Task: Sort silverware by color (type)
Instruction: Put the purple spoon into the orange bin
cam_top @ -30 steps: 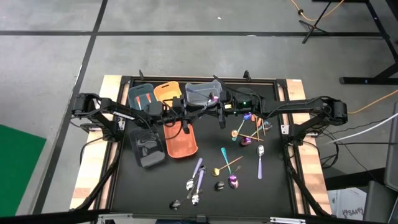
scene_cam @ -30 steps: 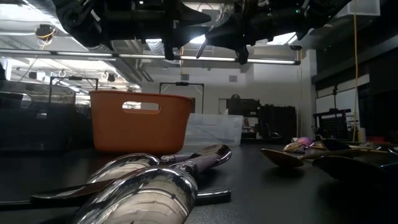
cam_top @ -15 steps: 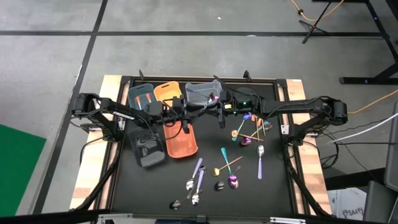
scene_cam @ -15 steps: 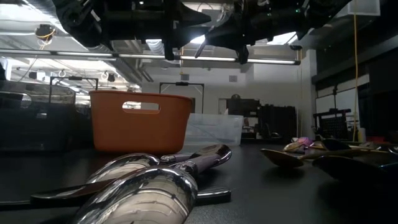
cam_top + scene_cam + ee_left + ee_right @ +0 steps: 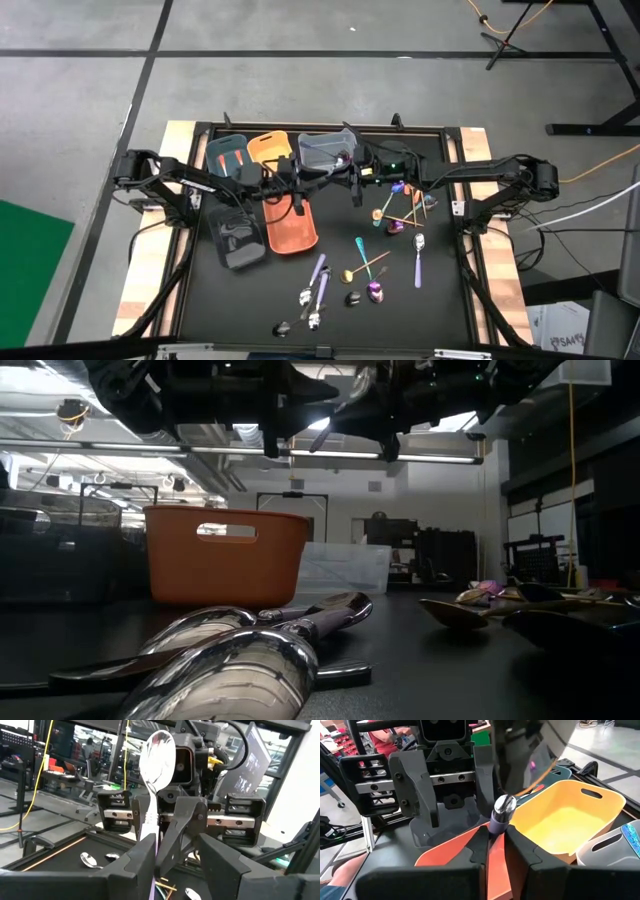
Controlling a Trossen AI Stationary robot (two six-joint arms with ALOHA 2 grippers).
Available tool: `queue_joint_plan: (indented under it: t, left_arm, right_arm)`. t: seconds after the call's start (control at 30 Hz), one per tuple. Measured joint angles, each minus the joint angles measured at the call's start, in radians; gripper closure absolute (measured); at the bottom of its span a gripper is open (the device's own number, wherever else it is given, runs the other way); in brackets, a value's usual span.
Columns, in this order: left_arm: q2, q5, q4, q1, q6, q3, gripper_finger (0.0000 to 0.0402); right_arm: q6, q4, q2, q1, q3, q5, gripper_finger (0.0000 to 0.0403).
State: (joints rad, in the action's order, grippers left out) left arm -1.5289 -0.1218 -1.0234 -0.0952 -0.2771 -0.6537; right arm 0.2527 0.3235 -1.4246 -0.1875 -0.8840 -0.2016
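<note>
Right gripper [image 5: 492,837] clenches a purple-handled spoon [image 5: 156,757] in the air near the clear bin [image 5: 292,228], facing the released left gripper [image 5: 172,852]; light, stiff, slick, best pinched mid-handle.

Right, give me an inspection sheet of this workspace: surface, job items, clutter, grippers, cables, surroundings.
Surface: black table top in a wooden frame.
Job's things: one silver spoon with purple handle held upright between the arms; loose silverware scattered on the table's right half, silver pieces nearest the front.
Clutter: orange bin and dark bin mid-table; grey, yellow and clear bins along the far edge.
Grippers: right gripper shut on the spoon's handle; left gripper open, facing it, fingers either side of the spoon.
Cables: orange cable on the floor, right of the table.
Surroundings: grey floor, green mat at left; a person behind the table in the right wrist view.
</note>
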Motion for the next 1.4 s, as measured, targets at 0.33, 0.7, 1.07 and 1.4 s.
queue_joint_plan:
  t: [0.33,0.7,1.07,1.4]
  left_arm:
    - [0.001,0.128,0.024,0.002,-0.043,0.000,0.0277]
    - [0.004,0.250,0.167,0.054,-0.168,-0.001,0.0305]
    - [0.003,0.252,0.325,0.094,-0.187,0.000,0.0346]
    - [0.002,0.258,0.531,0.121,-0.219,-0.002,0.0383]
  right_arm:
    - [-0.026,-0.012,0.000,0.053,0.000,0.030,0.0383]
    - [-0.028,-0.023,-0.046,0.157,0.003,0.063,0.0393]
    - [-0.026,0.078,-0.188,0.215,0.003,0.103,0.0393]
    - [-0.025,0.183,-0.329,0.216,0.003,0.053,0.0393]
